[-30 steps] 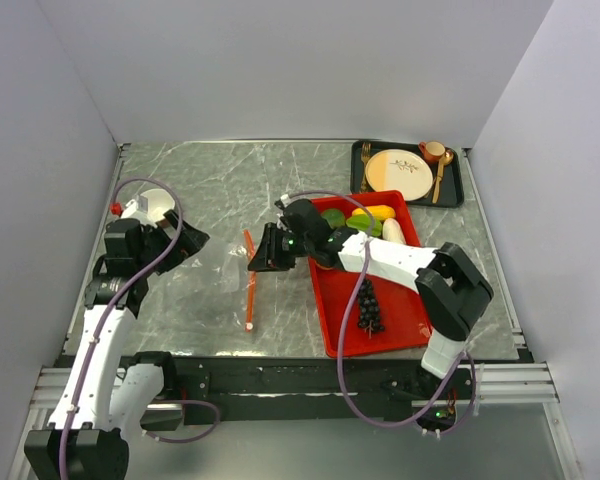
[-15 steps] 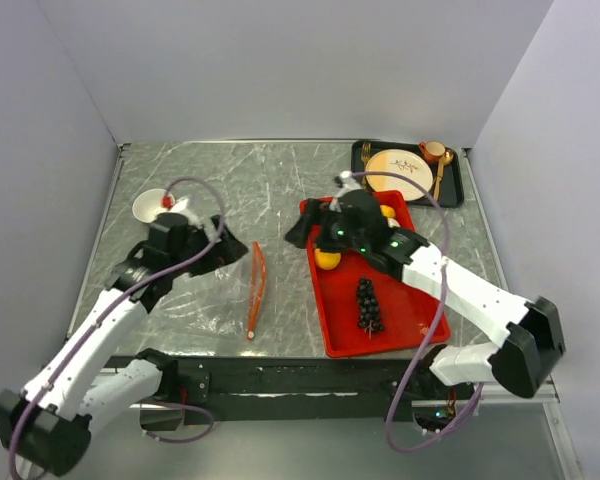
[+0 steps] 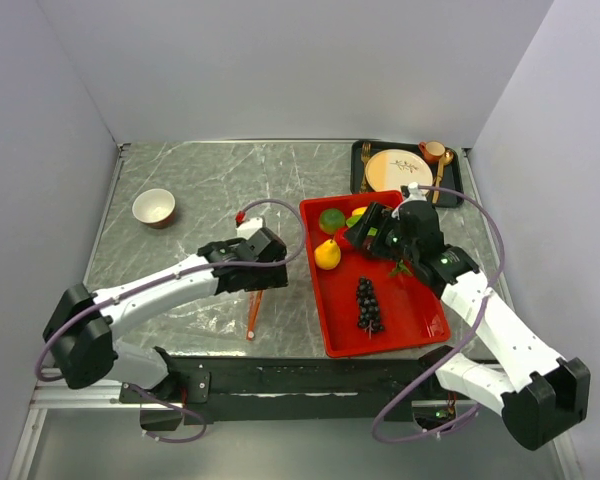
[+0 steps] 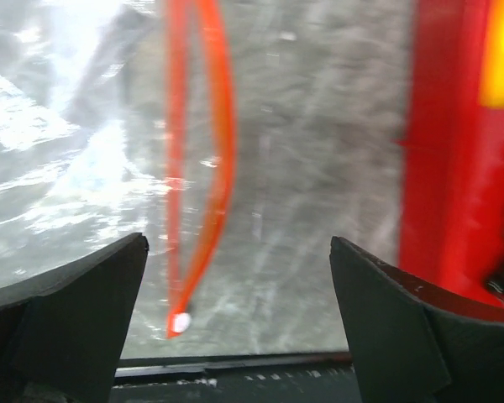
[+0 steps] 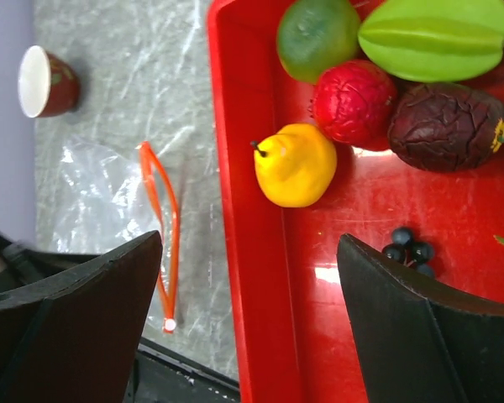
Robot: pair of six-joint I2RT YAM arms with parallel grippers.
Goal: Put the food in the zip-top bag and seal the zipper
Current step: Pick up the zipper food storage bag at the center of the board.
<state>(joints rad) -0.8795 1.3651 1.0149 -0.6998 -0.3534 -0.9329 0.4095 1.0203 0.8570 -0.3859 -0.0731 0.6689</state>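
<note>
The left jaws and right jaws stand wide, empty. Nudged, the floppy zip-top bag point(image 5: 97, 193) could slide on the surface point(image 3: 200, 180), collapsing its zipper point(image 4: 227, 168) mouth.

A robot lab test cell: plain grey walls point(image 3: 280, 70) box in a marble-look table point(image 3: 200, 180). The left arm point(image 3: 150, 290) and right arm point(image 3: 500, 325) are mounted on a black rail point(image 3: 280, 372) along the frame's bottom. Cables point(image 3: 280, 201) loop loose, and a red tray point(image 3: 400, 300) holds toy food point(image 3: 327, 255).
</note>
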